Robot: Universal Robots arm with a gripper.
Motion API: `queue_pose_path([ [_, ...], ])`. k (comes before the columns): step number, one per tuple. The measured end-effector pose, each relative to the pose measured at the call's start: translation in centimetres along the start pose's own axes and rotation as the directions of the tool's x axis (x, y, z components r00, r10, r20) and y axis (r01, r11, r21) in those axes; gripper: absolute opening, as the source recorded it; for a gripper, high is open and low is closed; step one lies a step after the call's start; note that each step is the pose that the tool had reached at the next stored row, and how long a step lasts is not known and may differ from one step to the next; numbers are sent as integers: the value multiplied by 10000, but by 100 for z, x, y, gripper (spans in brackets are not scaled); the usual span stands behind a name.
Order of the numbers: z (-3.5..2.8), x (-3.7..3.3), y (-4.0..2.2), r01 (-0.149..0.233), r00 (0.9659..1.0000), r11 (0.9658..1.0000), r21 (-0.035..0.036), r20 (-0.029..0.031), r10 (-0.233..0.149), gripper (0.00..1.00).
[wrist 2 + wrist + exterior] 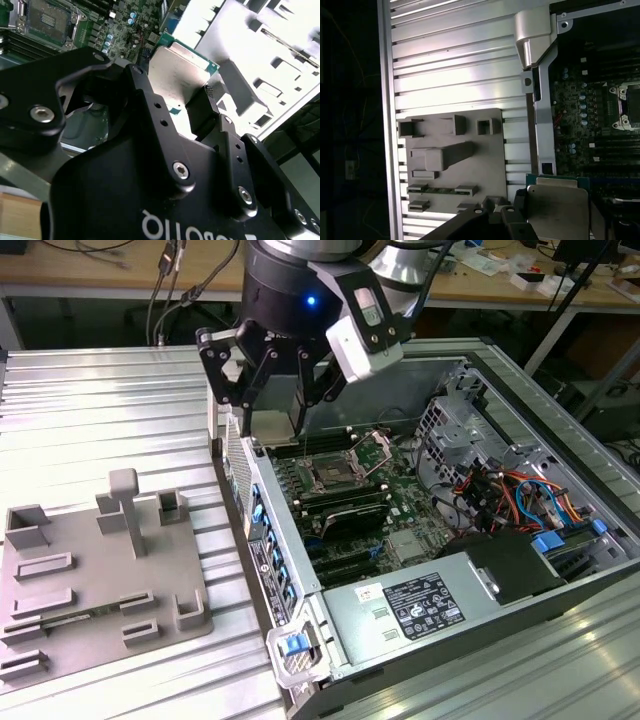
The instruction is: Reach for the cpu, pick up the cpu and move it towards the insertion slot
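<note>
I had the cpu (180, 70) pinched flat between the fingers (202, 112) of the gripper (268, 390), silvery top showing in both wrist views, clear of any surface. It hung above the rear edge of the open computer case (300, 570), over the green board, with the insertion slot (335, 475) near below it. The grey tray (95, 580) lay well apart on the ribbed table (100, 410)

- The gripper (272, 400) hangs above the rear wall of the open computer case (300, 580), with the cpu (181, 67) between its fingers.
- The insertion slot (333, 477) lies on the board inside the case, below the gripper and toward the exterior view's right.
- The tray (90, 580) lies on the table, well apart, toward the exterior view's left.
</note>
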State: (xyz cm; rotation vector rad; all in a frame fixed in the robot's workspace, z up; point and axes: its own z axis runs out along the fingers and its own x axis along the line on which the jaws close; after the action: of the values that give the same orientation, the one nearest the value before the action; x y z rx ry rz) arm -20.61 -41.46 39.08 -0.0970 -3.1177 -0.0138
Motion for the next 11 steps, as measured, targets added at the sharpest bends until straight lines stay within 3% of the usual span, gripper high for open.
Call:
queue_pose_path([
  [11,42,-144,124,-229,9997,9997,-3,-10,229,55],
])
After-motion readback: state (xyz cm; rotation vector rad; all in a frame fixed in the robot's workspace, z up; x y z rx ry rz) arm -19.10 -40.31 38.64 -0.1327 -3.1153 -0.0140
